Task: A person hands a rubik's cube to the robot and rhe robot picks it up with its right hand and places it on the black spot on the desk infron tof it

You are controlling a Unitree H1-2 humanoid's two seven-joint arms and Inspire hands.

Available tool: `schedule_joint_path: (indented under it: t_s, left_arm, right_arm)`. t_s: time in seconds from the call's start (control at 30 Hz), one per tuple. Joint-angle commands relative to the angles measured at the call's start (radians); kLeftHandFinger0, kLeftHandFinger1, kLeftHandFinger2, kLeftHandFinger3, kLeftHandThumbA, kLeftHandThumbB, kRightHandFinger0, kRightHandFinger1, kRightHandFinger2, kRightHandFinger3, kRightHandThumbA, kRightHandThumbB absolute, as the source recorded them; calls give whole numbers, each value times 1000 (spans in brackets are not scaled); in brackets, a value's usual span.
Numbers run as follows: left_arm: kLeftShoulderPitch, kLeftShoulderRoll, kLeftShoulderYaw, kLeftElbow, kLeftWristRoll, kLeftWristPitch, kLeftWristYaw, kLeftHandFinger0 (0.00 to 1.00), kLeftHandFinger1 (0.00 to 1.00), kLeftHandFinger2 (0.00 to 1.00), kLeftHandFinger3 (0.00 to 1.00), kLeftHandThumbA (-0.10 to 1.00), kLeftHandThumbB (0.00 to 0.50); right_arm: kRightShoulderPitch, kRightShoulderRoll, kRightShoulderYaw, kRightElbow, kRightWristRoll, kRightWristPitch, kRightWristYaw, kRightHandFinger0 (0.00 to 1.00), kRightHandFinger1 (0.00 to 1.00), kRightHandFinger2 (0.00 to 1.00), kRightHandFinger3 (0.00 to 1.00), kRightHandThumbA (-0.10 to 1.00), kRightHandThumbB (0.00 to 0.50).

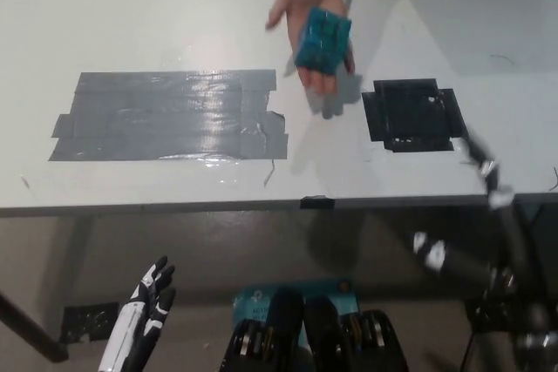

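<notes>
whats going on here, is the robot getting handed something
Yes. A person's hand reaches in over the white desk, offering a Rubik's cube on its open palm. The robot's black right hand is near the desk's front edge beside the black spot, not touching the cube. Its white left hand rests open below the desk.

Black spot (pixel 410 115) lies bare; person's hand (pixel 309 15) hovers just beside.
</notes>
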Motion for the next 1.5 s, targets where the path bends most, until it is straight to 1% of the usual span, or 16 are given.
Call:
schedule_joint_path:
  t_s: [0.0, 0.03, 0.07, 0.17, 0.27, 0.37, 0.4, 0.43, 0.57, 0.7, 0.77, 0.8, 1.03, 1.23, 1.33, 1.47]
  left_arm:
    - [-12, 11, -3, -31, -4, -35, -15, 1000, 1000, 1000, 1000, 868, 155]
    - [-16, 14, -5, -26, 11, -46, -10, 1000, 1000, 1000, 1000, 876, 146]
    - [-18, 16, -6, -25, 16, -47, -10, 1000, 1000, 1000, 1000, 884, 153]
    - [-21, 17, -6, -31, 17, -33, -12, 1000, 1000, 1000, 1000, 900, 159]
    - [-18, 14, -7, -36, 12, -27, -15, 1000, 1000, 1000, 1000, 888, 158]
    - [-17, 12, -7, -36, -5, -26, -22, 1000, 1000, 1000, 1000, 875, 144]
    - [-17, 13, -8, -36, 3, -28, -20, 1000, 1000, 1000, 1000, 891, 156]
    - [-18, 15, -10, -37, 16, -28, -16, 1000, 1000, 1000, 1000, 901, 153]
    - [-22, 17, -11, -37, 17, -30, -18, 1000, 1000, 1000, 1000, 905, 150]
    - [-23, 11, -6, -41, -3, -12, -26, 1000, 1000, 1000, 1000, 891, 172]
    - [-26, 12, -5, -39, -6, -19, -28, 1000, 1000, 1000, 1000, 883, 162]
    - [-27, 14, -6, -38, 4, -24, -25, 1000, 1000, 1000, 1000, 885, 154]
    - [-35, 15, -4, -30, 15, -31, -21, 1000, 1000, 1000, 1000, 901, 148]
    - [-42, 14, -2, -19, 9, -38, -22, 1000, 1000, 1000, 1000, 879, 158]
    - [-44, 13, -2, -24, 8, -34, -25, 1000, 1000, 1000, 1000, 873, 148]
    - [-46, 16, -1, -31, 8, -22, -32, 1000, 1000, 1000, 1000, 876, 148]
  right_arm:
    - [-130, -10, -26, -9, 19, 124, 37, 1000, 1000, 1000, 1000, 997, 327]
    - [-170, -9, -31, 15, 39, 158, 45, 1000, 1000, 1000, 1000, 1000, 346]
    - [-202, -7, -34, 40, 56, 184, 51, 1000, 1000, 1000, 1000, 1000, 348]
    - [-273, -2, -30, 111, 62, 228, 62, 1000, 1000, 1000, 1000, 1000, 333]
    - [-360, 7, -16, 225, 55, 270, 72, 1000, 1000, 1000, 1000, 1000, 365]
    - [-415, 17, -9, 320, 57, 265, 73, 1000, 1000, 1000, 1000, 1000, 370]
    - [-448, 20, -3, 386, 54, 257, 73, 1000, 1000, 1000, 1000, 1000, 393]
    - [-466, 20, 1, 424, 49, 249, 71, 1000, 1000, 1000, 1000, 1000, 396]
    - [-549, 15, 8, 588, 60, 232, 81, 1000, 1000, 1000, 1000, 1000, 452]
    - [-611, 1, 10, 708, 70, 197, 96, 1000, 1000, 1000, 1000, 981, 457]
    - [-650, -20, 28, 762, 40, 199, 96, 1000, 1000, 1000, 1000, 1000, 494]
    - [-669, -26, 29, 785, 39, 204, 97, 1000, 1000, 1000, 1000, 1000, 500]
    - [-748, -61, 47, 890, 28, 148, 88, 1000, 1000, 1000, 1000, 974, 496]
    - [-775, -77, 54, 868, 23, 183, 94, 1000, 1000, 1000, 1000, 980, 480]
    - [-778, -82, 60, 850, 16, 198, 96, 1000, 1000, 1000, 1000, 1000, 487]
    - [-774, -82, 60, 830, 16, 214, 98, 1000, 1000, 1000, 1000, 983, 496]
